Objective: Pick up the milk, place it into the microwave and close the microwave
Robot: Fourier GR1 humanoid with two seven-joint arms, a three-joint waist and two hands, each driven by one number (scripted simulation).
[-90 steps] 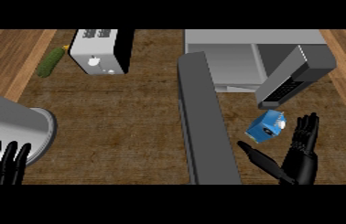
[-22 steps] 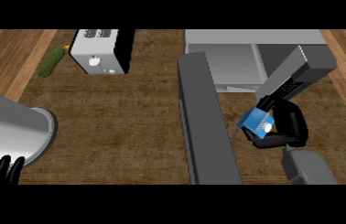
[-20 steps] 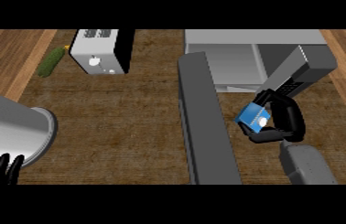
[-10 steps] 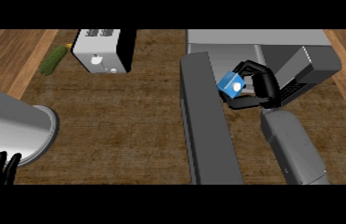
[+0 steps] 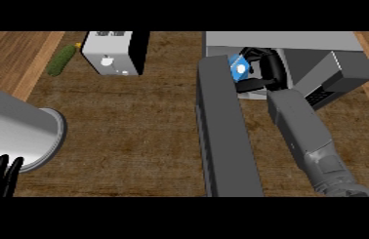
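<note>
The milk (image 5: pixel 238 67) is a small blue and white carton, held at the mouth of the open microwave (image 5: pixel 288 43) at the upper right. My right hand (image 5: pixel 264 72) is curled round it, forearm stretched up from the lower right. The microwave door (image 5: pixel 223 130) hangs open as a long dark grey slab running down the middle of the view, just left of my arm. My left hand (image 5: pixel 9 174) shows only as dark fingertips at the lower left edge, resting open.
A white toaster (image 5: pixel 112 52) stands at the back centre-left, with a green cucumber (image 5: pixel 62 60) to its left. A large steel pot (image 5: pixel 25 130) fills the lower left. The wooden counter edge runs along the far left.
My right hand closed on the milk, lifted it from the counter beside the door and carried it up and left into the microwave opening. The left hand stayed put.
</note>
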